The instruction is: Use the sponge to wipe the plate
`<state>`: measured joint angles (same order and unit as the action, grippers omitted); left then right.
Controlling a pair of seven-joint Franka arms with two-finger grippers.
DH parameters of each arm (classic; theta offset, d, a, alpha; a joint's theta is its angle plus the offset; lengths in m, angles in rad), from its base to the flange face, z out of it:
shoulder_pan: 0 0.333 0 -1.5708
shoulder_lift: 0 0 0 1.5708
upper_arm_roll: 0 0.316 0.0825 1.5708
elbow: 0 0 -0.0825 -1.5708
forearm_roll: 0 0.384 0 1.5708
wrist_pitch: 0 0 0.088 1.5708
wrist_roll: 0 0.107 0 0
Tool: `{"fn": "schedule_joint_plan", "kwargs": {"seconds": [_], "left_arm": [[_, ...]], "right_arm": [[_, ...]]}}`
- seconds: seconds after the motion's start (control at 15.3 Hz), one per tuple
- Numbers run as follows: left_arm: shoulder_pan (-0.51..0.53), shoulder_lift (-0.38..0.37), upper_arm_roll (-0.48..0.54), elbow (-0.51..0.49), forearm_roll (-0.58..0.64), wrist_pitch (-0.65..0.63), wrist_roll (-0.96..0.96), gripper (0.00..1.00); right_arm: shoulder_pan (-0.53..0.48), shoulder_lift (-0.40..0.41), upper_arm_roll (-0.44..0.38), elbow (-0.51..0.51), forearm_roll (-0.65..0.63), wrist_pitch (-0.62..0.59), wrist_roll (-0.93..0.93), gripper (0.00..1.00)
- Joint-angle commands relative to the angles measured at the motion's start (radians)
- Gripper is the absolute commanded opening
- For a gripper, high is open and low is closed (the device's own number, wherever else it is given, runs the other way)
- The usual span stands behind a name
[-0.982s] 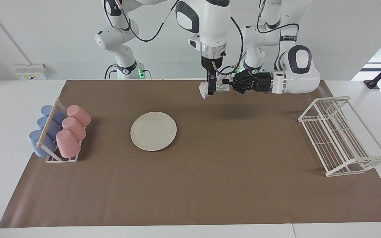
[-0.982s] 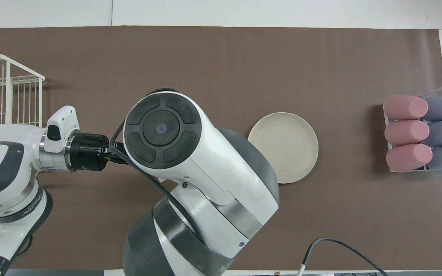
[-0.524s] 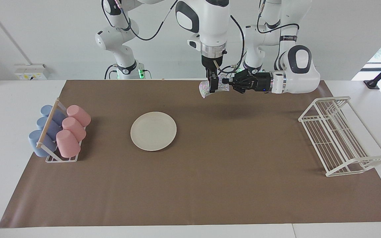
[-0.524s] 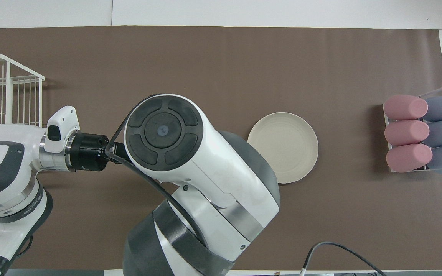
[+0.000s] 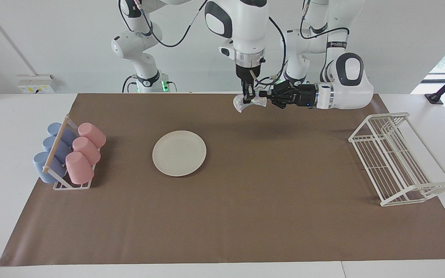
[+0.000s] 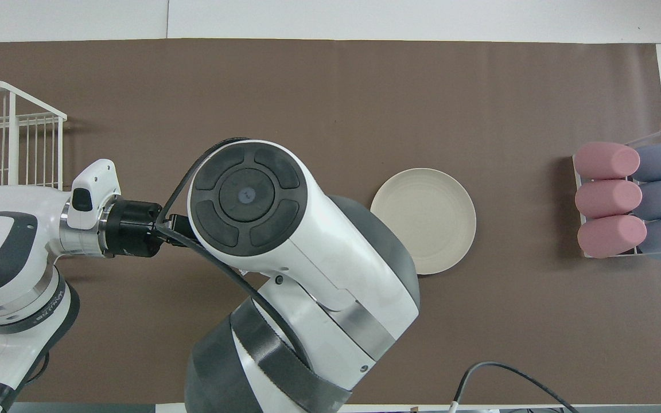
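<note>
The cream-white plate (image 5: 179, 153) lies flat on the brown mat toward the right arm's end of the table; it also shows in the overhead view (image 6: 423, 220). The silvery glittery sponge (image 5: 241, 104) hangs in the air over the mat's edge nearest the robots, well apart from the plate. My left gripper (image 5: 267, 99) points sideways and is shut on one end of the sponge. My right gripper (image 5: 248, 96) points straight down and meets the sponge's top. In the overhead view the right arm hides the sponge and both grippers' tips.
A small rack of pink and blue cups (image 5: 70, 154) stands at the right arm's end, beside the plate. A white wire dish rack (image 5: 396, 158) stands at the left arm's end. The brown mat (image 5: 245, 212) covers the table.
My right gripper was wide open and is now closing on the sponge's top. The sponge's lower edge now arches. The left arm and the plate have stayed put.
</note>
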<state>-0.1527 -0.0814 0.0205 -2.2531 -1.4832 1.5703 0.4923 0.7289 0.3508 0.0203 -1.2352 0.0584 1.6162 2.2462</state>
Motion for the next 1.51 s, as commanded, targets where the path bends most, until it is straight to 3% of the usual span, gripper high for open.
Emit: {"fn": "schedule_joint_plan", "kwargs": {"seconds": [0.0, 0.07, 0.2, 0.39, 0.65, 0.85, 1.05, 1.44], "left_arm": [[-0.016, -0.004, 0.007, -0.011, -0.016, -0.003, 0.017, 0.32], [-0.022, -0.006, 0.006, -0.011, -0.013, 0.0, 0.006, 0.92], [-0.03, -0.012, 0.007, -0.011, -0.011, 0.001, -0.035, 1.0], [-0.025, -0.012, 0.01, -0.01, -0.006, -0.006, -0.037, 1.0], [-0.016, -0.011, 0.01, -0.002, 0.02, -0.004, -0.037, 1.0], [-0.013, -0.011, 0.013, 0.021, 0.064, 0.023, -0.052, 1.0], [-0.013, -0.012, 0.013, 0.084, 0.193, 0.083, -0.15, 1.0], [0.008, -0.018, 0.015, 0.271, 0.597, 0.148, -0.466, 1.0]], "right_arm": [[-0.014, -0.027, 0.0, -0.044, 0.017, 0.031, -0.03, 0.0], [-0.019, -0.027, 0.0, -0.044, 0.021, 0.031, -0.03, 0.0], [-0.031, -0.026, -0.002, -0.043, 0.026, 0.03, -0.034, 0.0], [-0.037, -0.027, -0.005, -0.046, 0.027, 0.027, -0.031, 0.0], [-0.126, -0.039, -0.005, -0.091, 0.046, 0.025, -0.065, 0.0], [-0.181, -0.104, -0.01, -0.249, 0.046, 0.062, -0.221, 0.0], [-0.239, -0.17, -0.011, -0.43, 0.044, 0.201, -0.231, 0.0], [-0.344, -0.254, -0.011, -0.797, 0.044, 0.568, -0.315, 0.0]]}}
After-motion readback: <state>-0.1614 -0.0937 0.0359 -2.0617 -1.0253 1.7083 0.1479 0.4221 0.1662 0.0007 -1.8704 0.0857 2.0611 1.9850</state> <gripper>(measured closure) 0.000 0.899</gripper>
